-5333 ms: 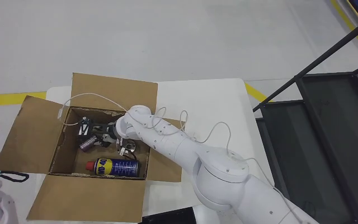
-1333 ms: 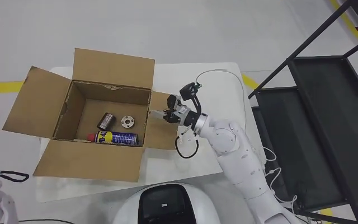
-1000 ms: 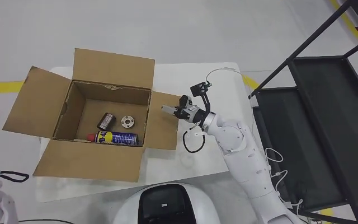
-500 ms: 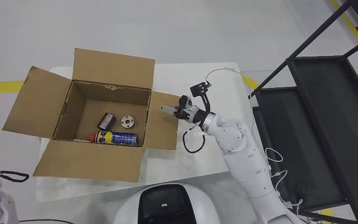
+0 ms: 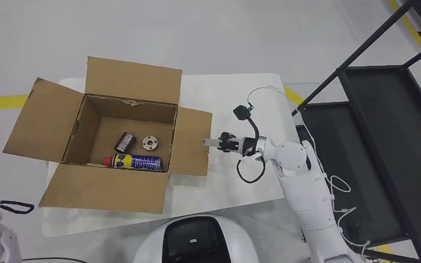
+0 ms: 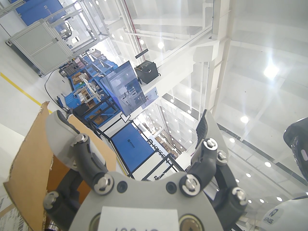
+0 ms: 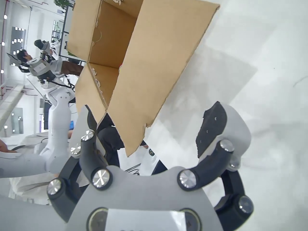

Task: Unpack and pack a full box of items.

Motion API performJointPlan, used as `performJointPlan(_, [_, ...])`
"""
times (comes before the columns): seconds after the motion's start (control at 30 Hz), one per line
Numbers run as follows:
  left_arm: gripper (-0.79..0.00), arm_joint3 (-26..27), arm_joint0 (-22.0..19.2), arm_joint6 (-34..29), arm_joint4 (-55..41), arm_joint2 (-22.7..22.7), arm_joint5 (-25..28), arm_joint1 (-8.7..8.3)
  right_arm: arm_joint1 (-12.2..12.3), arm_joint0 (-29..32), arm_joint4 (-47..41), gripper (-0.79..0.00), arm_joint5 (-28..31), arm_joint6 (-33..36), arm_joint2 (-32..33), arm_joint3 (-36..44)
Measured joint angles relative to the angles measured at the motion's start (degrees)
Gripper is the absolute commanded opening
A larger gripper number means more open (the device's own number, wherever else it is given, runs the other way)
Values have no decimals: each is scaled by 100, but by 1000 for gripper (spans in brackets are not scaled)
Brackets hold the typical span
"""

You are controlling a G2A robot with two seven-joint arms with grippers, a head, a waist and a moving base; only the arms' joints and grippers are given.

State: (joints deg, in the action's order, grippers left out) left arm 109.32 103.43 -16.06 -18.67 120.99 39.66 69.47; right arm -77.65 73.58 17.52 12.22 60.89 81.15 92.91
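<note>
Top view: the box (image 5: 135,80) stands open on the table (image 5: 250,98), with all four flaps spread.
Contents: a spray can (image 5: 135,162) lies on its side along the near wall. A dark cylinder (image 5: 125,141) and a round metal piece (image 5: 150,141) lie near each other behind it, not touching.
Right claw: the right gripper (image 5: 208,142) is spread and empty over the table, just beside the outer edge of the box's right flap.
Left claw: the left gripper (image 6: 131,121) is spread and empty, pointing up at the ceiling with a cardboard flap beside it.
Step (judged): probably a reach back into the box for one of the three items.
Technique: lift clear of the flap edge before crossing it, then come down from above. Close across the narrow width of an item. Keep the open fingers off the walls and the neighbouring pieces.
Writing: the can has a blue and yellow label with lettering, which is not read off here. No print can be made out on the other two items.
</note>
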Motion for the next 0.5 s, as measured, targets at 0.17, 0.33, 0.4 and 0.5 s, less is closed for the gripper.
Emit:
performJointPlan(0.17, [0, 0, 0, 0, 0, 0, 0, 0, -39, -472, -776, -416, -151, 74, -361, -773])
performJointPlan(0.33, [0, 0, 0, 0, 0, 0, 0, 0, -23, -767, -1295, -785, -294, 454, -492, -1227])
performJointPlan(0.4, [0, 0, 0, 0, 0, 0, 0, 0, -7, -836, -1419, -785, -366, 592, -496, -1345])
performJointPlan(0.5, [0, 0, 0, 0, 0, 0, 0, 0, 24, -924, -1633, -785, -484, 827, -501, -1502])
